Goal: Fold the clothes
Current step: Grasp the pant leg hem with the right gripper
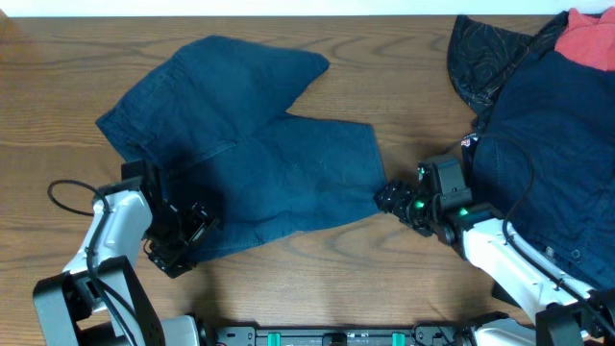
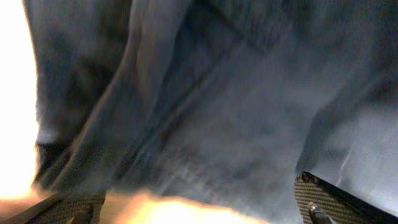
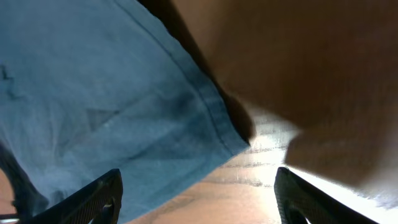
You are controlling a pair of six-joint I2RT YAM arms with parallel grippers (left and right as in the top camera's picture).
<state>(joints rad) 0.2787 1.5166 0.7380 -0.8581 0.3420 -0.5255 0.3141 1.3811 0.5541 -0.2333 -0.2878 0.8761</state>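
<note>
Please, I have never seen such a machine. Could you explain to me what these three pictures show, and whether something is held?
You see two robot arms at a wooden table. The wide picture is taken from above. In it, the left hand sits at the lower left edge of dark blue shorts that lie spread flat, and the right hand is at their lower right corner. A pile of more clothes lies at the far right. The other two pictures come from a small camera on each wrist. They show cloth very close, with the hand's own fingers at the bottom corners. Both hands are open and hold nothing.
</note>
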